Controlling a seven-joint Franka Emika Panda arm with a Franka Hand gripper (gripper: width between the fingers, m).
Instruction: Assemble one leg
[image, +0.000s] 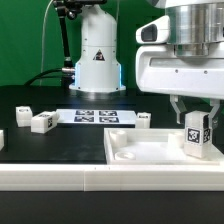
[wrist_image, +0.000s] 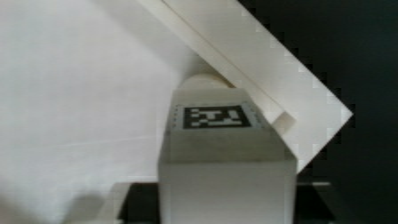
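My gripper (image: 194, 118) is shut on a leg (image: 195, 133), a small white block with marker tags, and holds it upright over the right corner of the large flat white tabletop piece (image: 150, 150). In the wrist view the leg (wrist_image: 222, 150) fills the space between the dark fingers (wrist_image: 143, 200) and its tagged end sits against the tabletop's raised corner rim (wrist_image: 267, 60). Whether the leg touches the socket is hidden. Two more legs (image: 42, 122) (image: 21, 116) lie on the black table at the exterior view's left, and another leg (image: 143, 119) lies behind the tabletop.
The marker board (image: 94, 116) lies flat on the table behind the tabletop piece. The robot's white base (image: 96, 60) stands at the back. A long white ledge (image: 100, 180) runs along the front edge.
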